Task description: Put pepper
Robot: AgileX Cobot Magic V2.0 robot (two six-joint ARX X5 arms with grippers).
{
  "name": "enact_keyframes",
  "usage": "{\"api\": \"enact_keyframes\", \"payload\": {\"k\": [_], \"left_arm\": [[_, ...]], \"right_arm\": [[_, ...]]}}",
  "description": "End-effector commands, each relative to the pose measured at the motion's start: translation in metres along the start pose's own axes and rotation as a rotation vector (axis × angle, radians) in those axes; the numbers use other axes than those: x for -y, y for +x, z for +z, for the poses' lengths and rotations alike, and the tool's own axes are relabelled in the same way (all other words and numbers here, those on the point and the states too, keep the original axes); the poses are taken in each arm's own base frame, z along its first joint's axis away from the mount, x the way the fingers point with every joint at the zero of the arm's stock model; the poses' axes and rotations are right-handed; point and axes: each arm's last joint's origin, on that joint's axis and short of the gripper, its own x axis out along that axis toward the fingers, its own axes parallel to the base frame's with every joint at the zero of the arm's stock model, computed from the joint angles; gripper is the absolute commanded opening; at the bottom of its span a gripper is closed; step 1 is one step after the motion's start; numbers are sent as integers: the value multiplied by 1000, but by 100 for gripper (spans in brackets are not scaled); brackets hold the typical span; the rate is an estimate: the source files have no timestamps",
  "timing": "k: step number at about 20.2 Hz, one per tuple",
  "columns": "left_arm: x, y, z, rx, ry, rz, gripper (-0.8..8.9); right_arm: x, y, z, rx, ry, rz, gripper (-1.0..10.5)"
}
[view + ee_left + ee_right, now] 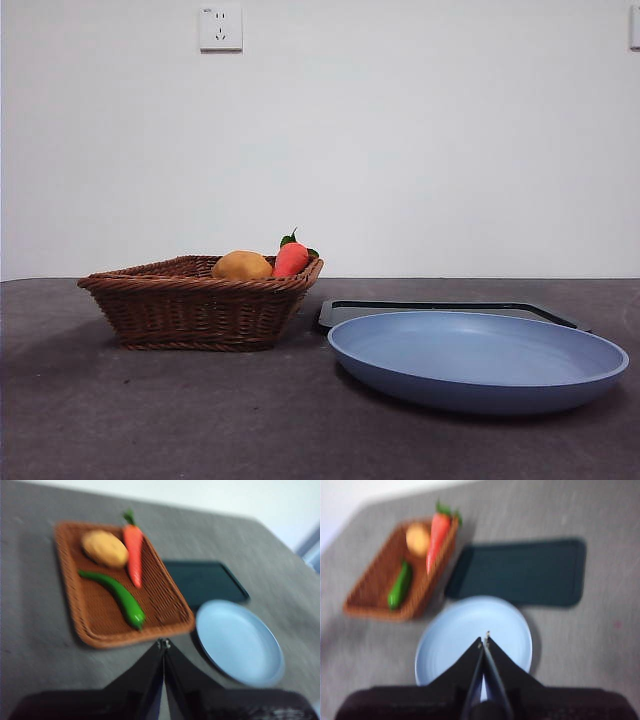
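Note:
The green pepper [117, 595] lies in the brown wicker basket [95, 625], beside a carrot [133, 550] and a yellow-tan potato [105, 548]. From the front, the basket [195, 305] hides the pepper; only the potato [241, 266] and carrot [291, 257] show above the rim. My left gripper [163, 643] hangs shut high above the basket's near edge, holding nothing. Above the blue plate [450, 645], my right gripper [484, 639] is also shut and holds nothing. The right wrist view shows the pepper [400, 586] too.
The blue plate [478, 358] sits right of the basket. Behind it lies a dark flat tray [440, 309]. A white wall with a socket [220, 27] closes the far side of the grey table.

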Motion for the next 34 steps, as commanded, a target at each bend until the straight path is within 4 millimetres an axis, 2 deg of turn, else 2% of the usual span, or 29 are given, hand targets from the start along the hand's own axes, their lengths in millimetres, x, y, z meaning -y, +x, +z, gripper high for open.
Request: {"api": "enact_keyframes", "payload": {"k": [1, 4, 7, 10, 11, 15, 17, 21, 25, 30, 34], "left_arm": [[4, -2, 9, -42, 82, -40, 6], [5, -4, 14, -100, 90, -39, 6], [5, -3, 17, -88, 97, -28, 45], [3, -3, 17, -85, 96, 30, 328], [3, -3, 17, -86, 96, 32, 377], [3, -3, 17, -86, 92, 24, 379], [4, -3, 17, -86, 92, 19, 379], [4, -3, 17, -86, 92, 19, 379], [4, -3, 17, -86, 92, 19, 379], [4, -3, 17, -86, 92, 20, 379], [4, -3, 17, -85, 92, 20, 379]], "right_arm": [[-4, -4, 8, -96, -109, 11, 5], [-5, -3, 12, -213, -135, 19, 6], [-4, 0, 12, -223, -131, 18, 32], [-4, 0, 13, -222, -120, 14, 264], [-4, 0, 13, -223, -108, 13, 321], [-1, 8, 14, -257, -72, 9, 327], [2, 19, 16, -295, -53, 7, 325], [16, 57, 21, -397, -6, 1, 325], [34, 107, 21, -492, 38, -5, 324], [49, 164, 7, -613, 58, -1, 323], [51, 197, -7, -677, 6, -41, 309]]}}
